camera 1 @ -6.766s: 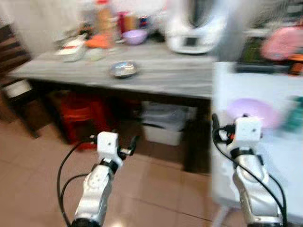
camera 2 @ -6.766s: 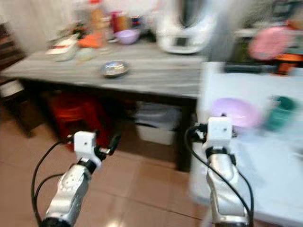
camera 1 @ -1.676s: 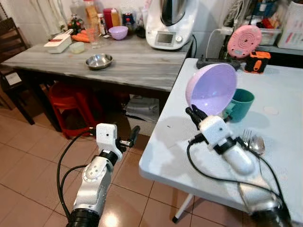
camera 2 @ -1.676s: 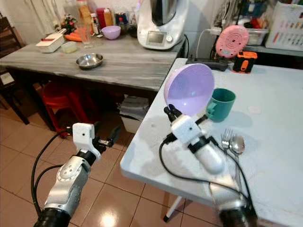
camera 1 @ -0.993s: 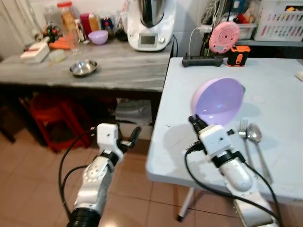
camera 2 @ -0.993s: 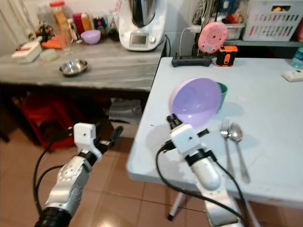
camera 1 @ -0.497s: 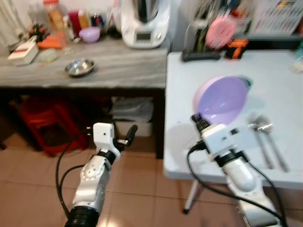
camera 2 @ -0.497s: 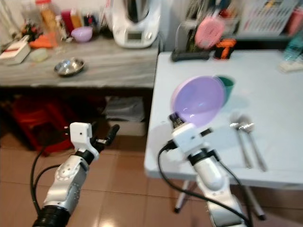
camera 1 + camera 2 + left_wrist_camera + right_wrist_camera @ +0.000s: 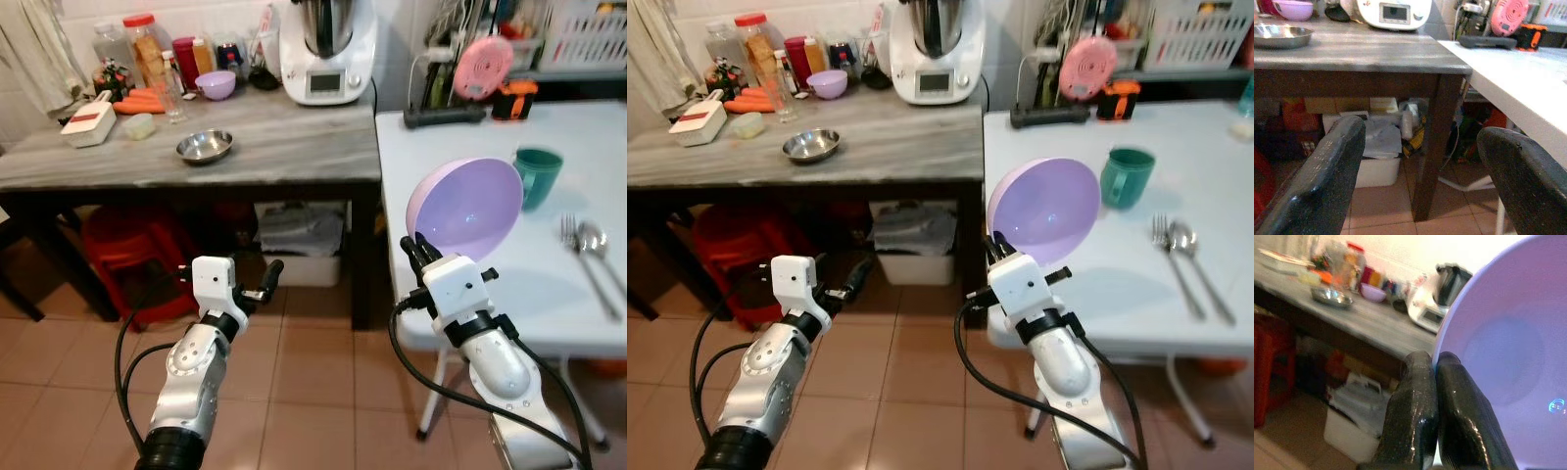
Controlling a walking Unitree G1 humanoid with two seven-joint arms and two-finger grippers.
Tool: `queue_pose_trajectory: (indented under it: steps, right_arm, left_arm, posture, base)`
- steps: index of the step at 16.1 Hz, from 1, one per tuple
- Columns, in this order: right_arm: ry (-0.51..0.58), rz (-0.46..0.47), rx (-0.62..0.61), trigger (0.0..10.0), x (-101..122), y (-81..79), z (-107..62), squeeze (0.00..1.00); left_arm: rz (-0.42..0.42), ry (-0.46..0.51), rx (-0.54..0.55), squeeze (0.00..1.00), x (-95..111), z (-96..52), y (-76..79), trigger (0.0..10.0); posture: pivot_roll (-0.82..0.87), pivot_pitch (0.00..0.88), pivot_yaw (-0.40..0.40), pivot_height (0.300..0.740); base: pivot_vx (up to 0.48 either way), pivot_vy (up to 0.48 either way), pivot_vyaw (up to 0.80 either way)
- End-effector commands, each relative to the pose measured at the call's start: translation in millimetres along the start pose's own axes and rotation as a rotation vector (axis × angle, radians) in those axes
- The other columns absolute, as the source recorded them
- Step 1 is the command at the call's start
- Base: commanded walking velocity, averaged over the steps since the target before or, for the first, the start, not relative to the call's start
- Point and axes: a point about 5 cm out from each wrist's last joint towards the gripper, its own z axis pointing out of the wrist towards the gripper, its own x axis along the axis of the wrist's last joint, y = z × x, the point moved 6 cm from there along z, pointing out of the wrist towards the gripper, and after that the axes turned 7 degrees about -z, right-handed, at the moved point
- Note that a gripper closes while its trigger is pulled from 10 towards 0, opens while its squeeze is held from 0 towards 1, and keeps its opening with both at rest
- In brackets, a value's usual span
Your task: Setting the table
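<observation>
My right gripper (image 9: 419, 247) is shut on the rim of a purple bowl (image 9: 464, 204), holding it tilted on edge above the left edge of the white table (image 9: 490, 284). In the right wrist view the black fingers (image 9: 1422, 416) pinch the bowl (image 9: 1503, 362) rim. A green cup (image 9: 537, 174) stands on the table behind the bowl, and a fork (image 9: 581, 257) and spoon (image 9: 600, 253) lie to the right. My left gripper (image 9: 266, 282) hangs open over the floor, nothing between its fingers (image 9: 1327, 171).
A grey wooden counter (image 9: 284, 147) to the left holds a steel bowl (image 9: 205, 146), a small purple bowl (image 9: 216, 84), jars and a white kitchen appliance (image 9: 328, 49). A red stool (image 9: 132, 259) and a white bin (image 9: 304, 245) sit beneath it. Tiled floor lies ahead.
The camera has moved and the view has shifted; the table now sits further right. My right gripper still holds the purple bowl, at about the same height. The left arm keeps its pose.
</observation>
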Motion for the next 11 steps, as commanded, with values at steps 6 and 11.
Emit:
queue_pose_trajectory:
  steps: [6,11]
  right_arm:
    - [0.028,-0.005,0.008,10.0,8.2,-1.7,5.6,0.00]
    - [0.024,-0.005,0.008,10.0,7.1,-1.8,4.6,0.00]
  left_arm:
    - [0.023,-0.003,-0.005,0.00,0.4,0.2,0.6,10.0]
    - [0.028,-0.007,0.003,0.00,-1.3,-0.4,-0.5,10.0]
  posture:
    - [-0.17,0.000,0.109,0.740]
    - [-0.17,0.000,0.103,0.740]
  base:
    - [0.000,0.399,0.00]
    - [0.000,0.400,0.00]
